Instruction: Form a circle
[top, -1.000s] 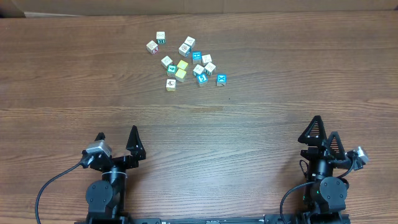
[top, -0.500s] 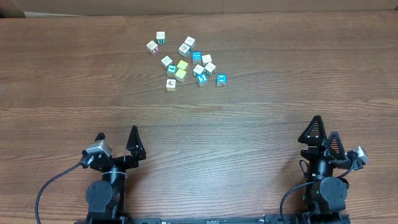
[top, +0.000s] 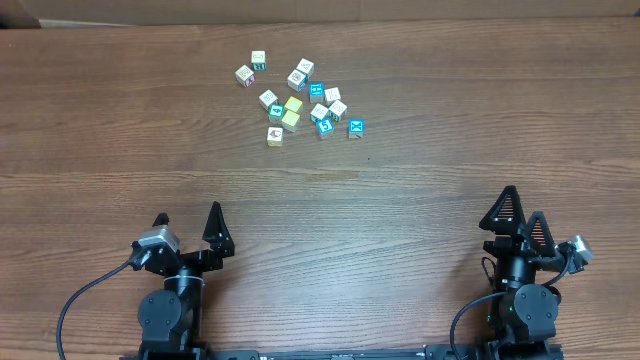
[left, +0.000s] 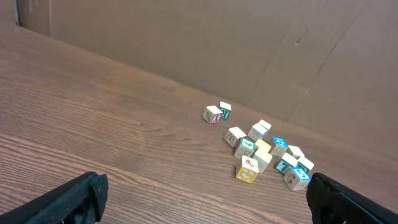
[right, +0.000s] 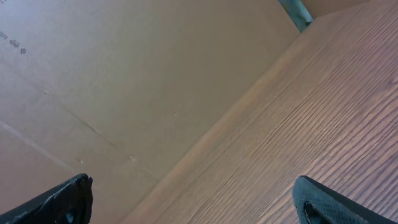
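Far ahead of the left gripper (left: 202, 186) jaws, the cubes (left: 262, 148) carry prints too small to read, and the bottom edge crops its fingers (left: 65, 200).

Near side: bare brown wooden tabletop (top: 400, 200), open.
Obstacle: tight scatter of small white, cyan and yellow cubes (top: 293, 104), gaps narrow.
Left pair: two white printed cubes (top: 245, 74), slim lane beside scatter.
Back: brown cardboard wall (left: 186, 50).

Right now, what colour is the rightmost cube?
The cube is cyan with a white print; the overhead view shows it best.
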